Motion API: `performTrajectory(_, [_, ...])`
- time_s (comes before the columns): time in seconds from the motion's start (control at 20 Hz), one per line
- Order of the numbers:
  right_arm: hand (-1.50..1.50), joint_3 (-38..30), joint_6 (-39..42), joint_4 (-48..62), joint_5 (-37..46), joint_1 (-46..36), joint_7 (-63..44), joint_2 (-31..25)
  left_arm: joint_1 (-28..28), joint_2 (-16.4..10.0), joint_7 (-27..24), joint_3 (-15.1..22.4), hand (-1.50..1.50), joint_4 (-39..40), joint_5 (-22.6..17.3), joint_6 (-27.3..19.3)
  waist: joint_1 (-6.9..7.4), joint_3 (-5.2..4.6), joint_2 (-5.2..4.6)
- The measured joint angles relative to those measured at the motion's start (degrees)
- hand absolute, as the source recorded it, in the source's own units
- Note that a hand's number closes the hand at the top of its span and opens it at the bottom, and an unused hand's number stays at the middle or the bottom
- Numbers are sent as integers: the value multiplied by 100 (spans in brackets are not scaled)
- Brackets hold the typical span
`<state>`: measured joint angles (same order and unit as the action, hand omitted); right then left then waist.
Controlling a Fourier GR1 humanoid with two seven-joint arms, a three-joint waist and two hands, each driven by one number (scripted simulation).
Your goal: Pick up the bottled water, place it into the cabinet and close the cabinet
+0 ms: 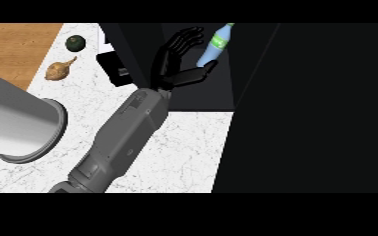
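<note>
Left hand (171,69) — just beside bottled water (215,47)

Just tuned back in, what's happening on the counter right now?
The left robot hand is stretched out to the dark cabinet, fingers open, just beside the bottled water. The bottle appears tilted against the cabinet's dark inside, with the thumb near its lower end; the fingers are not wrapped round it. The right robot hand is out of view.

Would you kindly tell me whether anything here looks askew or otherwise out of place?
The bottled water looks askew. It leans with its cap up and to the right against the dark cabinet, and its base is beside the thumb of the left hand. Whether it rests on anything cannot be told. Nothing looks spilled.
</note>
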<state>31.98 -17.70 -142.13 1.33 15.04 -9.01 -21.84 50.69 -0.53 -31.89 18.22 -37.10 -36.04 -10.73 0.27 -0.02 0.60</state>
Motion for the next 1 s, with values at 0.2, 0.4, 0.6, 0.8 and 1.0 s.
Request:
performTrajectory(0.2, [150,3,128,-7,38,-143,-149,-219,-795,-110,181,231,150,-896,105,-119,65,-1,13])
performTrajectory(0.4, [150,131,379,-3,69,-279,-391,-558,-1670,-301,307,553,150,-1794,242,-191,114,-1,24])
performTrajectory(0.6, [150,460,573,-11,79,-443,-758,-696,-2548,-693,529,757,150,-2912,310,-267,129,-2,18])
performTrajectory(0.8, [150,887,563,-13,71,-678,-1181,-438,-3389,-1114,667,844,150,-3986,389,-351,104,-3,-1])
performTrajectory(1.0, [150,1191,449,131,217,-1097,-1601,-49,-4156,-1599,751,783,150,-4893,370,-264,99,-5,-11])
